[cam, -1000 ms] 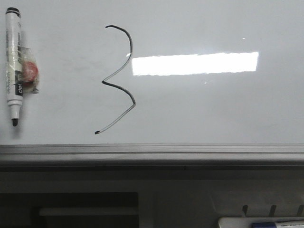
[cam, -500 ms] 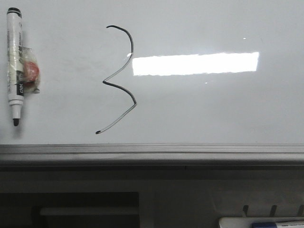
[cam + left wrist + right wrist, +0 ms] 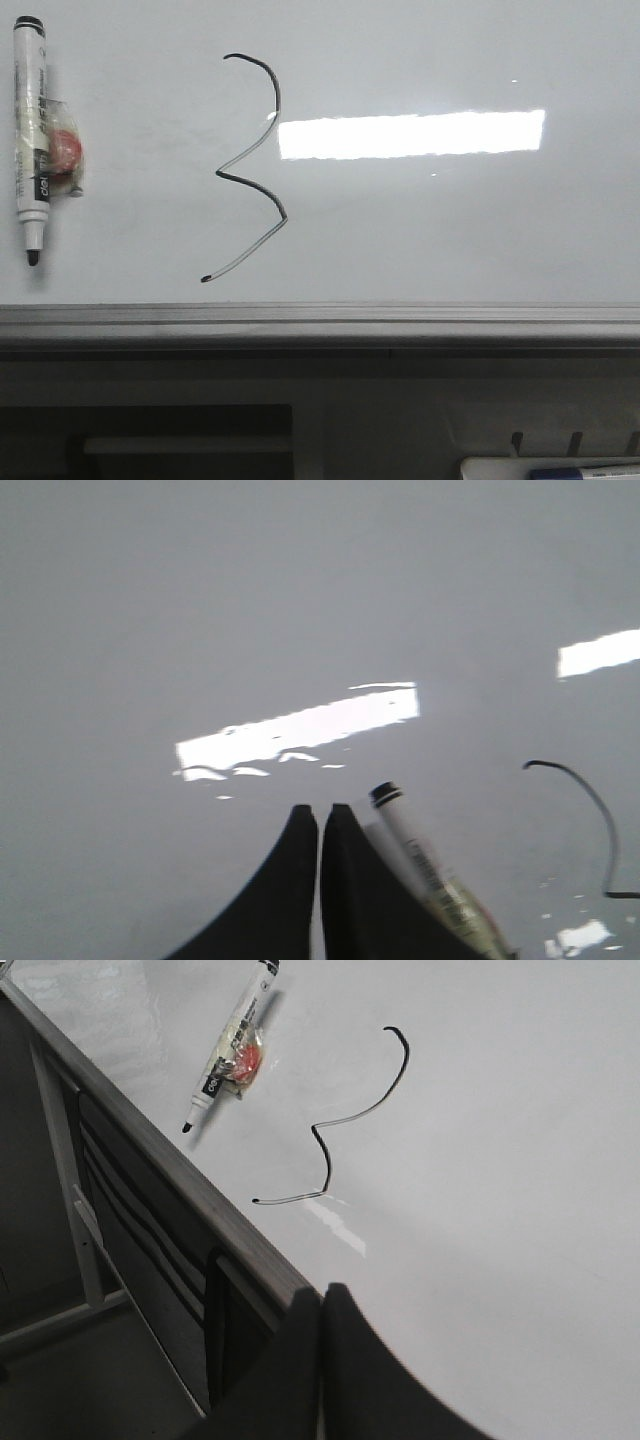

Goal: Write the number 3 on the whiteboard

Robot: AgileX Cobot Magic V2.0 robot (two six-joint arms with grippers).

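The whiteboard (image 3: 450, 230) lies flat and reflects a bright rectangular light. The number 3 (image 3: 217, 174) is drawn on it in thin black line, left of the middle. A white marker pen (image 3: 30, 130) with a round red thing in clear wrap at its side lies at the board's far left, its bare tip towards the ledge. Neither gripper shows in the front view. In the left wrist view my left gripper (image 3: 320, 815) is shut and empty over the whiteboard (image 3: 200, 600), beside the marker (image 3: 420, 860) and near the number 3 (image 3: 532, 765). My right gripper (image 3: 322, 1295) is shut and empty above the board's ledge, apart from the number 3 (image 3: 316, 1128) and the marker (image 3: 235, 1045).
A grey metal ledge (image 3: 320, 320) runs along the board's near edge; it also shows in the right wrist view (image 3: 170, 1160). Below it are dark frame parts and, at the bottom right, a white tray (image 3: 500, 468) holding a blue pen.
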